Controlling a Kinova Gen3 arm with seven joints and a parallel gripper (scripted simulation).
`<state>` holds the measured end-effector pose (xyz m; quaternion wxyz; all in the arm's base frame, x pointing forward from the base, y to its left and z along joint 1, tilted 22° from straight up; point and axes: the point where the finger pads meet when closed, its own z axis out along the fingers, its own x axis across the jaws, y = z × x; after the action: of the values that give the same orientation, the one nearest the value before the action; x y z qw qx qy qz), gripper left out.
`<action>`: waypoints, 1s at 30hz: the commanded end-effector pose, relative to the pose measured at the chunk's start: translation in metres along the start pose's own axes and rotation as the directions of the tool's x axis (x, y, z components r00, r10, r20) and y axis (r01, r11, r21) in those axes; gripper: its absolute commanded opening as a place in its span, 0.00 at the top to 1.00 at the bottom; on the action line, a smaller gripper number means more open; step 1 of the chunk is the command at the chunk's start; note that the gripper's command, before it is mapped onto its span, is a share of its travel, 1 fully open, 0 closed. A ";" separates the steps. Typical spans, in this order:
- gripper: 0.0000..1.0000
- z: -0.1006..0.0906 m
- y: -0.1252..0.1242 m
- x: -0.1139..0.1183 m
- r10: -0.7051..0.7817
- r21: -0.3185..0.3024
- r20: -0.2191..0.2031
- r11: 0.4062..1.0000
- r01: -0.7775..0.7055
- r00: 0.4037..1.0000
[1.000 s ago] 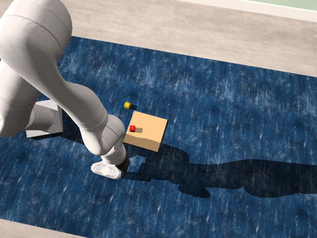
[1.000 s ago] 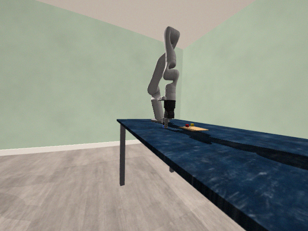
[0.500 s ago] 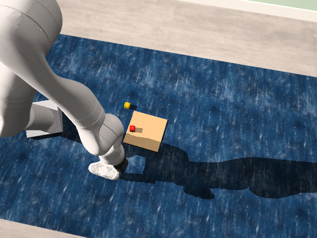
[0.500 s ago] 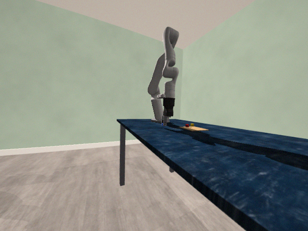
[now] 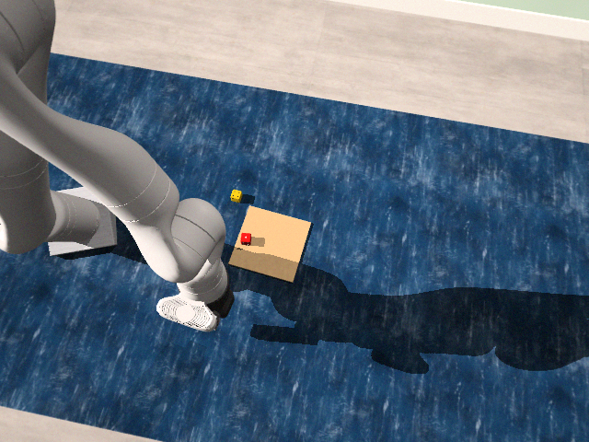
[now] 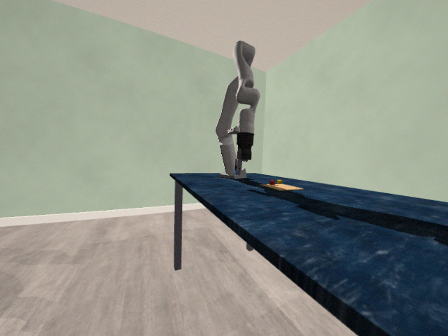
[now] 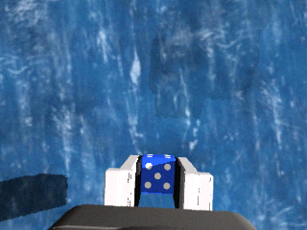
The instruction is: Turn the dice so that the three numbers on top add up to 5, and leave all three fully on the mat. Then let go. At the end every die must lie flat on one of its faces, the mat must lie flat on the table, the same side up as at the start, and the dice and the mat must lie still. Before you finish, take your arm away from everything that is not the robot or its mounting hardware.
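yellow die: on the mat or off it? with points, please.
Off. In the top view the yellow die (image 5: 236, 195) (image 6: 279, 181) sits on the blue tabletop (image 5: 404, 190) (image 6: 325, 253), just outside the mat's (image 5: 281, 233) (image 6: 287, 187) corner.

Blue die (image 7: 157, 176): five pale pips on the face toward the wrist camera. Red die (image 5: 246, 238): one pip on top. Yellow die (image 5: 236, 195): four dark pips on top.

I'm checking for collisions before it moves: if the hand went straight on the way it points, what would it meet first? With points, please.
Most likely the blue table top (image 5: 404, 190) (image 6: 325, 253) (image 7: 230, 144), with the blue die (image 7: 157, 176) gripped in the hand (image 6: 238, 172) (image 7: 157, 173) perhaps touching first; the remaining gap is unclear.
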<state>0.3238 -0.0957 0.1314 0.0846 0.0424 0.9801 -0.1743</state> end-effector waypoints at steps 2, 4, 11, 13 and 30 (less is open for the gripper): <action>0.60 -0.019 0.012 -0.005 -0.027 -0.015 0.022 1.000 0.027 0.999; 0.60 -0.025 0.012 -0.005 -0.027 -0.015 0.022 1.000 0.027 0.999; 0.60 -0.037 0.012 -0.005 -0.027 -0.015 0.022 1.000 0.027 0.999; 0.60 -0.040 0.011 -0.005 -0.027 -0.015 0.022 1.000 0.027 0.999; 0.60 -0.045 0.011 -0.005 -0.027 -0.015 0.022 1.000 0.027 0.999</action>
<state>0.3228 -0.0702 0.1697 0.0927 0.0272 0.9809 -0.1688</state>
